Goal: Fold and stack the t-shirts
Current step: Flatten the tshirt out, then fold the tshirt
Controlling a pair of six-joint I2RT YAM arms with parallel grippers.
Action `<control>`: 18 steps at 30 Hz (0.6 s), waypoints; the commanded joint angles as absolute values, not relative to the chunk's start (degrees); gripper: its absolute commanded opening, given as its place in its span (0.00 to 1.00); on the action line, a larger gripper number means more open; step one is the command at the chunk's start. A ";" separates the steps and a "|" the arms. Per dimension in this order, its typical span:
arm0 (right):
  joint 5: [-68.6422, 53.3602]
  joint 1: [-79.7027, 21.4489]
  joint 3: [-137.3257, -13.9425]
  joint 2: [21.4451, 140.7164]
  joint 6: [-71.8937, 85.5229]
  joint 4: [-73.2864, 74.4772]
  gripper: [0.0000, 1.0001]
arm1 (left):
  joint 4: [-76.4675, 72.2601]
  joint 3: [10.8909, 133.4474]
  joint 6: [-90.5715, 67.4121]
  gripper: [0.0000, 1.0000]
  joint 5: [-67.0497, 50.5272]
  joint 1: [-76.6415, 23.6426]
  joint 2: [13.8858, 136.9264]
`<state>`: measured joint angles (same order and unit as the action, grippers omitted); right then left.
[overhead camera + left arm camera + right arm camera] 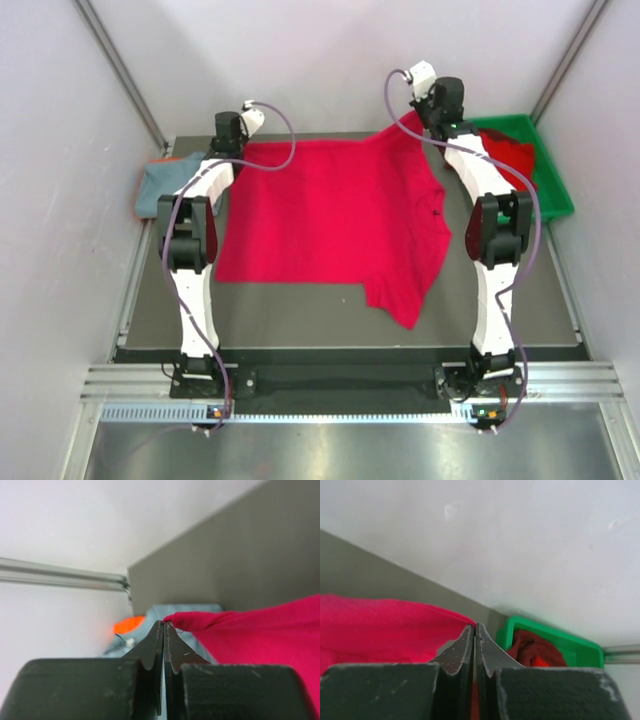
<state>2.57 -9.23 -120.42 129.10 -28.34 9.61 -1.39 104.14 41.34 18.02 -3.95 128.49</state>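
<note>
Pinching red t-shirt far corners | left gripper; right gripper | both clamped

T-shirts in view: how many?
At least 4: bright red t-shirt spread mid-table; grey-blue t-shirt at the far left; orange t-shirt under it; dark red t-shirt in the green bin, possibly hiding more.

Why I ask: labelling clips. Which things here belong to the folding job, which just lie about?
Job: bright red cloth t-shirt, spread out; grey-blue cloth t-shirt, far left; orange cloth t-shirt, under the grey-blue one; dark red cloth t-shirt, far right.
Lying about: green plastic bin.
</note>
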 commanded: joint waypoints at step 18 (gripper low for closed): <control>4.75 -11.34 -122.88 129.64 -29.53 5.18 0.00 | -8.00 110.24 44.39 0.00 22.41 -3.87 130.87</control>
<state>4.45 -11.11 -123.33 131.92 -28.97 6.83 -8.40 113.89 45.10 21.69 -4.12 134.72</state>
